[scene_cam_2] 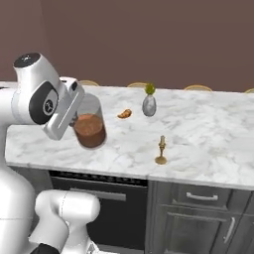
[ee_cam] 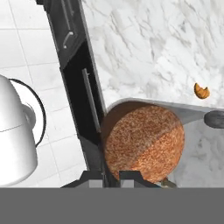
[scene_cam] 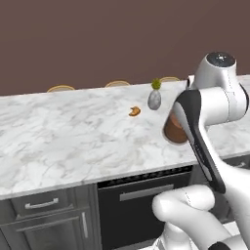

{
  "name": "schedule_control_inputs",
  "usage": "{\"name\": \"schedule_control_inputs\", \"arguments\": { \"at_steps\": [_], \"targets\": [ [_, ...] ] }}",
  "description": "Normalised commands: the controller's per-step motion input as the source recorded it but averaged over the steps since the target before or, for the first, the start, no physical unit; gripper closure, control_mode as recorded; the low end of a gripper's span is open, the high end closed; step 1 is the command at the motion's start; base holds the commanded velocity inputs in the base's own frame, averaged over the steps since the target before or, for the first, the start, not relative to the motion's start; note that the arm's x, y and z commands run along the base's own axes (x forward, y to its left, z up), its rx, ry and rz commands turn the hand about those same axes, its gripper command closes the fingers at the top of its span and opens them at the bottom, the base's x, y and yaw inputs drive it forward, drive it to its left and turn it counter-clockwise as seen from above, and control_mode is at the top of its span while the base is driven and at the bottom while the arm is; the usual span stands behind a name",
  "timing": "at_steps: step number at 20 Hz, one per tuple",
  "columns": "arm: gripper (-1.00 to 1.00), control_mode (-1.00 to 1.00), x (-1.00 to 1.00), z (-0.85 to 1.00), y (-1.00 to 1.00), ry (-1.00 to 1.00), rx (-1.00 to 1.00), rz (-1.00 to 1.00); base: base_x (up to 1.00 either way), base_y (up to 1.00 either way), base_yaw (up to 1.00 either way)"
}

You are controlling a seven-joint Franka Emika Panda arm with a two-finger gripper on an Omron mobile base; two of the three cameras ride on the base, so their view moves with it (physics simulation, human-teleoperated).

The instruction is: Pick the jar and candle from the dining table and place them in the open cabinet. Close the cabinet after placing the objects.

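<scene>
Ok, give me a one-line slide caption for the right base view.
The claw shut on the jar, lifted above the dining table; candle waits upright.

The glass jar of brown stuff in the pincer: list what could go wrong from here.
1. The tall clear glass jar hangs tilted from the shut pincer, gripped at its rim; it may slip or spill.
2. The slim cream candle in its gold holder stands near the white marble table's front edge; a swing could topple it.
</scene>
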Motion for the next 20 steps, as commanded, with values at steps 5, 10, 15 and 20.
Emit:
{"name": "schedule_control_inputs", "arguments": {
  "at_steps": [5, 10, 15, 20],
  "targets": [
    [1.00, 1.00, 0.00, 0.00, 0.00, 0.00, 0.00, 0.00, -0.70, 0.11, -0.38],
    [1.00, 1.00, 0.00, 0.00, 0.00, 0.00, 0.00, 0.00, -0.58, 0.05, -0.50],
    [1.00, 1.00, 0.00, 0.00, 0.00, 0.00, 0.00, 0.00, -0.56, 0.00, -0.50],
    [1.00, 1.00, 0.00, 0.00, 0.00, 0.00, 0.00, 0.00, -0.53, 0.00, -0.51]
  ]
}}
